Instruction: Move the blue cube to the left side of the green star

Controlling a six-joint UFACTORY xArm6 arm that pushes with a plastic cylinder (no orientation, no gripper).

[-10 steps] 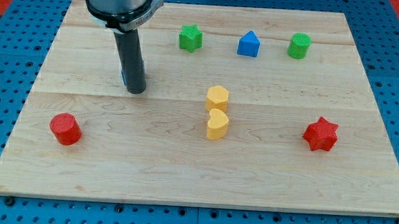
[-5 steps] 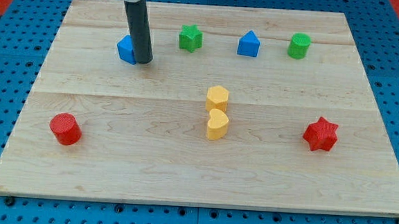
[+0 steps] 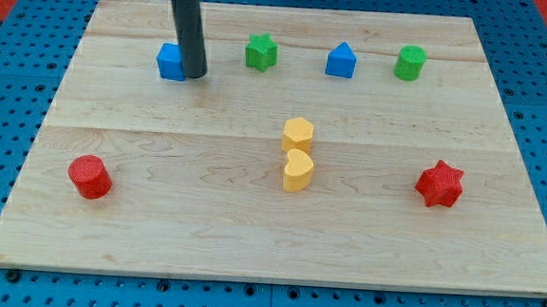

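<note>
Showing partly beside my tip: blue cube.

A single camera is looking down at a steep angle from beyond the worktop's bottom edge, facing toward the view's top. It is sitting far enough back to be taking in the whole wooden board and a margin of blue pegboard around it.
</note>
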